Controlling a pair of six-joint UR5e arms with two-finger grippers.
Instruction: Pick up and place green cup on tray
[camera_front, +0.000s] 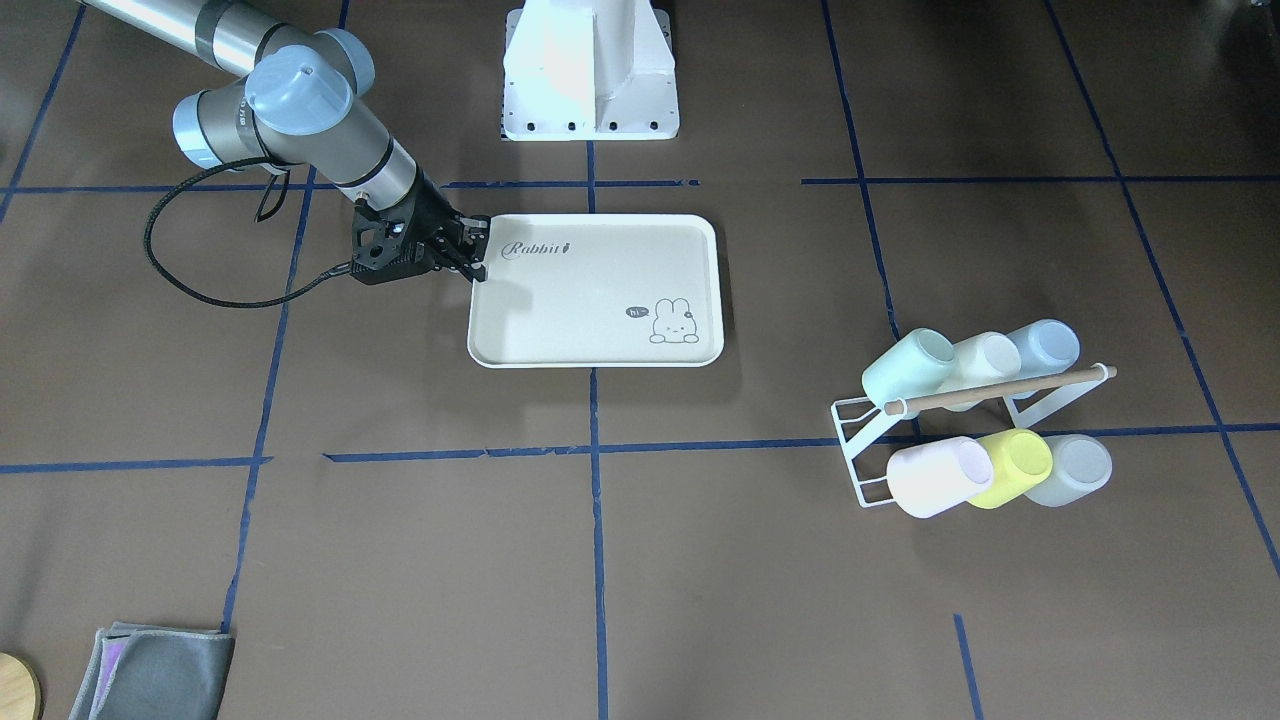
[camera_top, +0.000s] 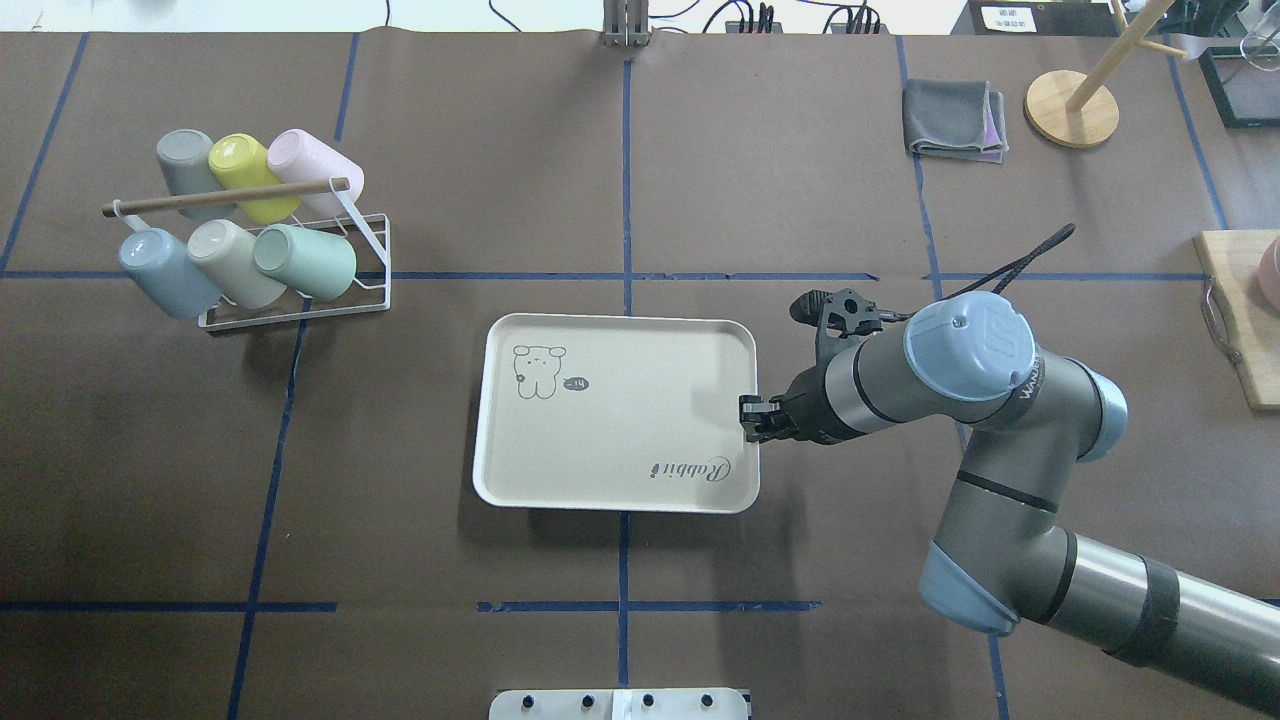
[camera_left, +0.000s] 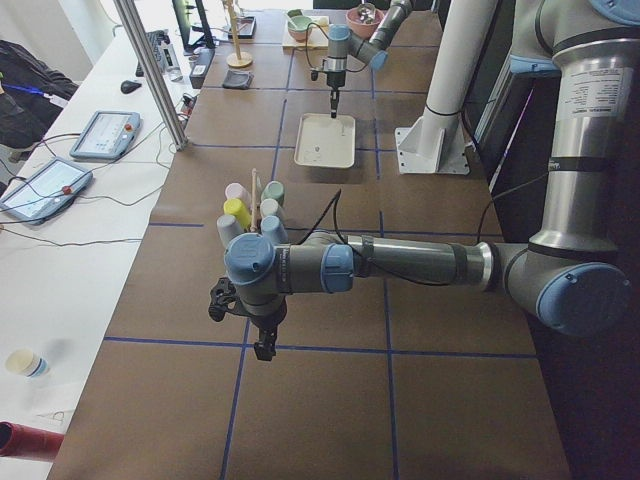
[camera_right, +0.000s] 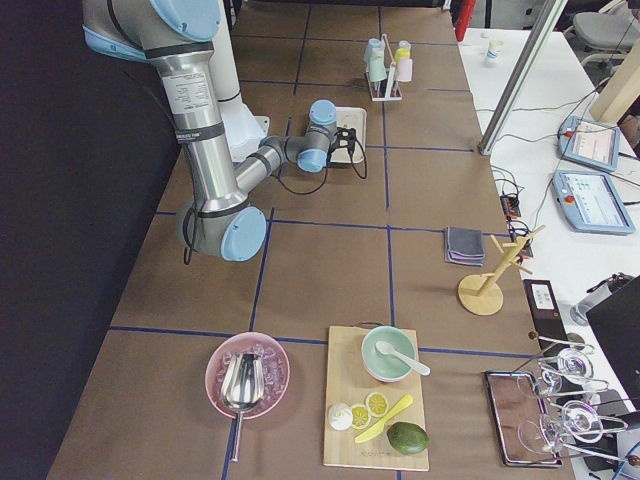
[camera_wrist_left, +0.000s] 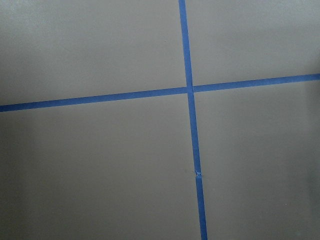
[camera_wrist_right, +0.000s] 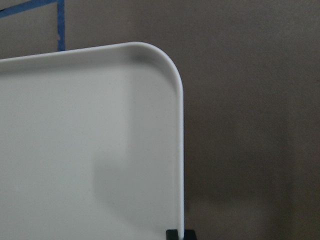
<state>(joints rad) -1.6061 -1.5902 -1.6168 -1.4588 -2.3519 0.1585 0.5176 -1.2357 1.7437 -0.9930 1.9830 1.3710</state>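
The pale mint-green cup (camera_top: 305, 262) lies on its side at the end of a white wire rack's (camera_top: 372, 262) lower row, at the table's far left; the front-facing view also shows this cup (camera_front: 908, 365). The cream tray (camera_top: 620, 430) with the rabbit print lies flat at mid-table with nothing on it. My right gripper (camera_top: 748, 416) is at the tray's right rim, its fingers closed over the rim (camera_wrist_right: 179, 150) in the right wrist view. My left gripper (camera_left: 262, 345) hangs low over bare table, far from rack and tray; whether it is open or shut I cannot tell.
The rack holds several other cups, among them a bright yellow-green one (camera_top: 240, 172) and a pale blue one (camera_top: 160, 275). A folded grey cloth (camera_top: 953, 120) and a wooden stand (camera_top: 1072, 108) sit far right. A cutting board (camera_top: 1240, 320) lies at the right edge.
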